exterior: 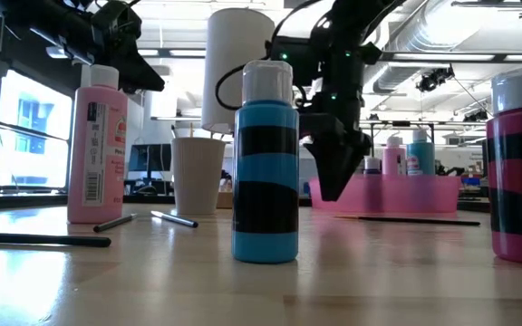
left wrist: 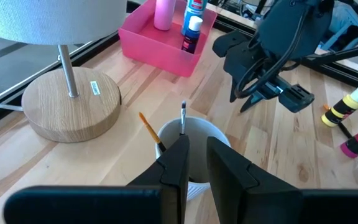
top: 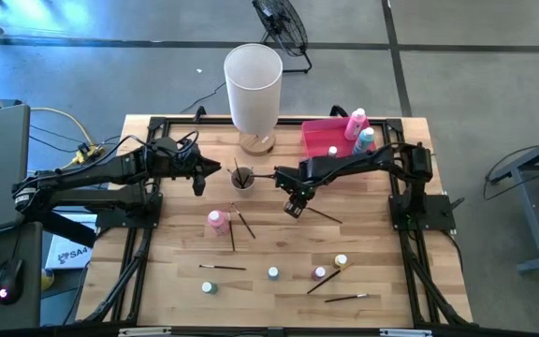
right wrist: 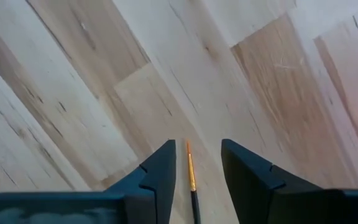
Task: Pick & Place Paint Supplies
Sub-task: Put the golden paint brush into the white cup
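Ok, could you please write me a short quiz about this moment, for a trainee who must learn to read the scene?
1. True or false: the jaws of the right tool stand open, with a thin paintbrush lying on the table between them.
2. What does the left tool hover over?
A. the tall pink bottle on the table
B. the white cup with brushes in it
C. a tiny bottle with a yellow cap
3. How many bottles stand in the pink tray?

Key: 1 true. 2 B. 3 three: a pink one, a teal one and a small one with a white cap.
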You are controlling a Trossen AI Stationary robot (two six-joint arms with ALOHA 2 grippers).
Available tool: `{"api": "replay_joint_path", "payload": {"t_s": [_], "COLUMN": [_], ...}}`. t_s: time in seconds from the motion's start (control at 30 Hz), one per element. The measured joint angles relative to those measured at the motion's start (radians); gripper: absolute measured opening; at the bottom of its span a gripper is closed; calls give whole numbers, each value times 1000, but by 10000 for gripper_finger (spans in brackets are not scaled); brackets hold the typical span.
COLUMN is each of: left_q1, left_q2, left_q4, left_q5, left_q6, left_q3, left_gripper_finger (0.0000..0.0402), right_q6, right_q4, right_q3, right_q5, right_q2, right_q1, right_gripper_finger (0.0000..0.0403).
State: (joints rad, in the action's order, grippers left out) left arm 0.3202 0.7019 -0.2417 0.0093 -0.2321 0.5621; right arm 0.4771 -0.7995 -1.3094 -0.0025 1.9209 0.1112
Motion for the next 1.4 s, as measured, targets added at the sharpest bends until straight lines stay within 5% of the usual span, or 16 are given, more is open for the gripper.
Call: {"api": "replay_joint_path", "payload": {"t_s": [0.43, 0.83, 1.4], "left_q1": [0, 0, 0], "left_q2": [0, 0, 0], "left_q4": [0, 8, 7], "left_q5": [0, -103, -119], "left_q6": [0, 0, 0], "left_q3": [0, 0, 0], "left_gripper_finger": [54, 54, 54], "right_q6": [138, 35, -29], "right_q4": [-12, 17, 9], "right_q3": [1, 1, -2], "right_q5": [-79, 6, -28], "right_q2": [0, 0, 82], "right_q1": [-1, -14, -41], "right_gripper_finger": [122, 109, 107]}}
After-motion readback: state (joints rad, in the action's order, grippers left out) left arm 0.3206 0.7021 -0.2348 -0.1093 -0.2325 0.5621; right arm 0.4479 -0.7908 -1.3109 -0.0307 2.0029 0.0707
